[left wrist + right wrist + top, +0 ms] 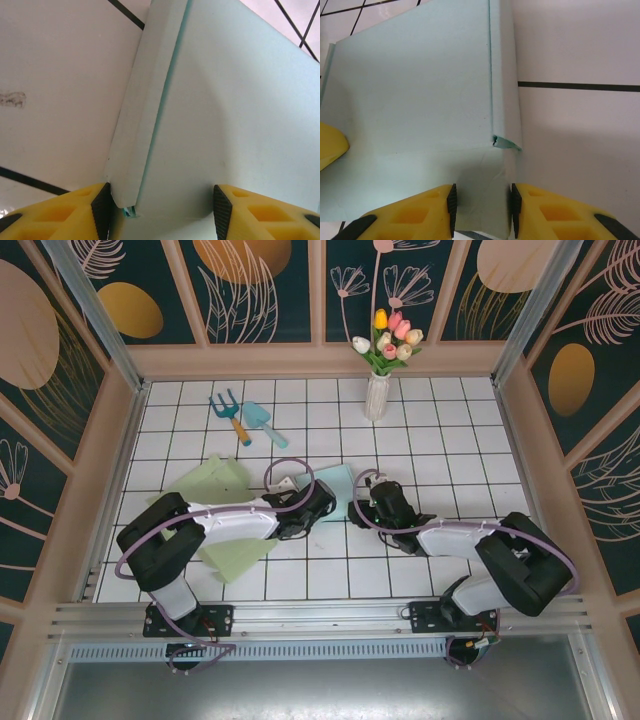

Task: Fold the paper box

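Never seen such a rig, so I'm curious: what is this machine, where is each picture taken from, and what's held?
Two robot arms stand on a white tiled table. One picture looks down from above them; the others come from cameras on each wrist. Between the left gripper and right gripper lies a pale teal paper box, partly folded. The left jaws stand open over it; the right jaws straddle its raised flap, grip uncertain. Nearby: light green paper sheets, toy garden tools, a white vase of tulips.
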